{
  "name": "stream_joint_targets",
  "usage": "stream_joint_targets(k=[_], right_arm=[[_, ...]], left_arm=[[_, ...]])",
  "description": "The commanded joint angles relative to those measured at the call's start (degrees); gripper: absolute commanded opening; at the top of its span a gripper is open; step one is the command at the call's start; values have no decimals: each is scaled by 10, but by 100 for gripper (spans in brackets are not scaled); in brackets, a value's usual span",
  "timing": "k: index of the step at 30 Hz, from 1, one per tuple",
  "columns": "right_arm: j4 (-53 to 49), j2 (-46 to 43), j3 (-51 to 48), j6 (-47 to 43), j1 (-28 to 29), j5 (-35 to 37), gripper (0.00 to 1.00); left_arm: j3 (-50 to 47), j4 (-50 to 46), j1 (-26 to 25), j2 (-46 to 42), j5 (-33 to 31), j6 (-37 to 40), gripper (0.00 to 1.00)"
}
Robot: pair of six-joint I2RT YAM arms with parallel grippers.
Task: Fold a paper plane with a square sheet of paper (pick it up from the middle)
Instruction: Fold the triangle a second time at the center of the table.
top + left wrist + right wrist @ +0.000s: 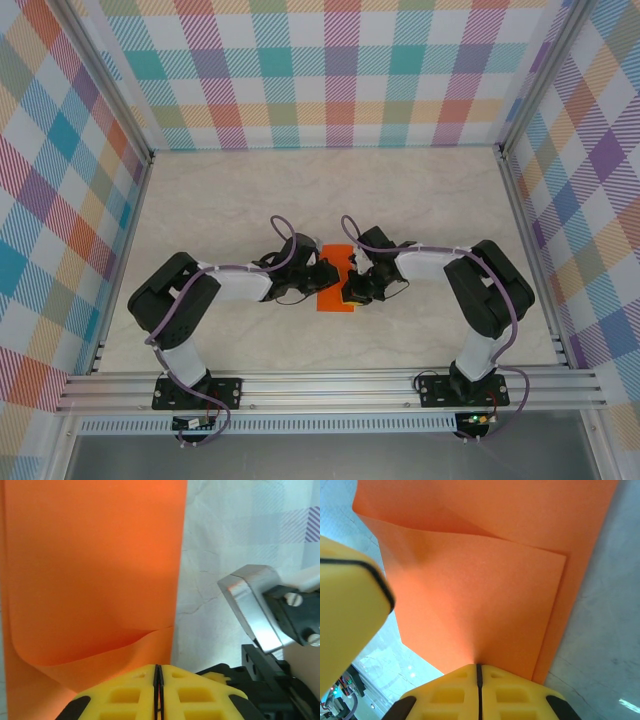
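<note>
The square sheet of paper (335, 280) lies orange and partly folded on the table between both grippers. My left gripper (318, 272) comes at it from the left. In the left wrist view the left gripper (157, 667) is shut, its yellow tips over the paper (95, 570), where a curled flap rises just ahead of them. From the right, my right gripper (352, 285) reaches the sheet. In the right wrist view the right gripper (479, 666) is shut at the edge of a folded-over flap (475, 600) that lifts off the lower layer.
The pale marbled table (330, 190) is walled by checked panels with metal posts. The two wrists nearly touch over the sheet; the right arm's metal bracket (252, 605) shows in the left wrist view, and a yellow left finger (347, 605) in the right wrist view.
</note>
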Motion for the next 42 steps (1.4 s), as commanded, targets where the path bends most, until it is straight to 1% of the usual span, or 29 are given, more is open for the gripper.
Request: stream_joint_targets(k=[1,4,7,13,19,25,37,42], right_arm=[[-37,33,-19,3,1,44,7],[-38,33,-21,3,1,45,7],[-41,34,-22,1,1,46,6],[-48,36,-24,-3,0,49,5],[-51,37,-25,-7,-1,52,5],[-48,36,-31,-6,-3,53,4],[-39,35,-34,-11,-5,36,4],[-37,35,-35,-9,-5,36,4]], left_arm=[[-6,5,-10,-2,5,8,10],[-5,11,-11,22,4,5,8],[-7,1,-10,34,-23,4,5],[-12,-37,-5,36,-76,27,3],[-23,-26,9,38,-94,30,3],[-34,-25,34,26,-88,38,4],[-26,-52,83,24,-67,52,4],[-6,-82,88,13,-60,65,4]])
